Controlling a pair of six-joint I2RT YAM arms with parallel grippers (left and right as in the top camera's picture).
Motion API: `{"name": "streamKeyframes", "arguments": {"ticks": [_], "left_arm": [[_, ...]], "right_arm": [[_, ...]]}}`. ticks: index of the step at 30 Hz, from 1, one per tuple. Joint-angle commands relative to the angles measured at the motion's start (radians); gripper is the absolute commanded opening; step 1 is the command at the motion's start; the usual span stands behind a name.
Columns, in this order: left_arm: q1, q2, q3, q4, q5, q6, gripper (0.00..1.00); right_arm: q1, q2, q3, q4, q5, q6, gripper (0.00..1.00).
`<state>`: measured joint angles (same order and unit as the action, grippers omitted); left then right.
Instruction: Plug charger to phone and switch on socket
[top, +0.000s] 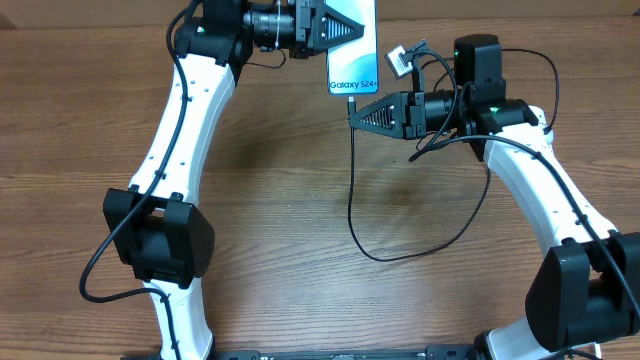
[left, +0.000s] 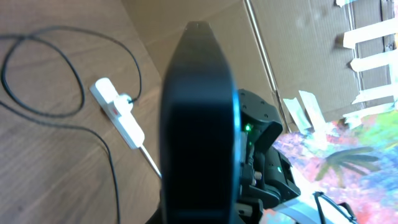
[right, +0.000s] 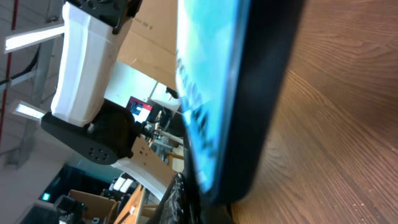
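The left gripper (top: 340, 28) sits at the top centre of the overhead view. Its jaws are clamped on the upper part of the phone (top: 355, 75), which it holds up off the wooden table (top: 270, 200). The lit blue-teal screen faces upward, and the end with the "Galaxy S24" text points toward the lower part of the frame. In the left wrist view the phone shows edge-on as a dark slab filling the middle.

Just below that lettered end is the right gripper (top: 356, 112), reaching in from the right. Its jaws are pressed together on the tip end of the charger (top: 350, 180). From there the thin black cable drops straight down the frame, curves along the table and loops back up to the right, under the right arm. The connector sits right at the phone's lower edge. From here I can't tell whether it is seated in the port or only touching.

The socket (left: 118, 112) lies flat on the table, at left of centre in the left wrist view. It is a white strip with a red mark, and the black cable runs up to it.
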<state>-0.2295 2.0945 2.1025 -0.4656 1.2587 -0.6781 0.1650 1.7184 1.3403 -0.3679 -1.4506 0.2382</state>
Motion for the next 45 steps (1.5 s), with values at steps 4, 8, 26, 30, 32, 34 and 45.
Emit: {"name": "streamKeyframes", "arguments": {"ticks": [4, 8, 26, 30, 32, 34, 45], "left_arm": [[0.006, -0.03, 0.011, 0.048, 0.017, -0.026, 0.04], [0.006, -0.03, 0.011, 0.047, 0.051, -0.023, 0.04], [0.006, -0.03, 0.011, 0.02, 0.077, -0.017, 0.04], [0.006, -0.03, 0.011, 0.017, 0.077, -0.017, 0.04], [0.006, -0.03, 0.011, 0.017, 0.077, -0.017, 0.04], [0.006, -0.03, 0.011, 0.018, 0.077, -0.017, 0.04], [0.006, -0.03, 0.011, 0.018, 0.093, -0.017, 0.04]], "right_arm": [[-0.003, -0.026, 0.019, -0.005, -0.024, 0.002, 0.04], [-0.003, -0.026, 0.019, 0.017, -0.024, 0.002, 0.04], [-0.004, -0.026, 0.019, 0.046, -0.016, 0.002, 0.04], [-0.004, -0.026, 0.019, 0.051, -0.016, 0.002, 0.04], [-0.004, -0.026, 0.019, 0.052, -0.016, 0.002, 0.04], [-0.004, -0.026, 0.019, 0.053, -0.014, 0.002, 0.04], [-0.013, -0.026, 0.019, 0.054, -0.005, 0.002, 0.04]]}}
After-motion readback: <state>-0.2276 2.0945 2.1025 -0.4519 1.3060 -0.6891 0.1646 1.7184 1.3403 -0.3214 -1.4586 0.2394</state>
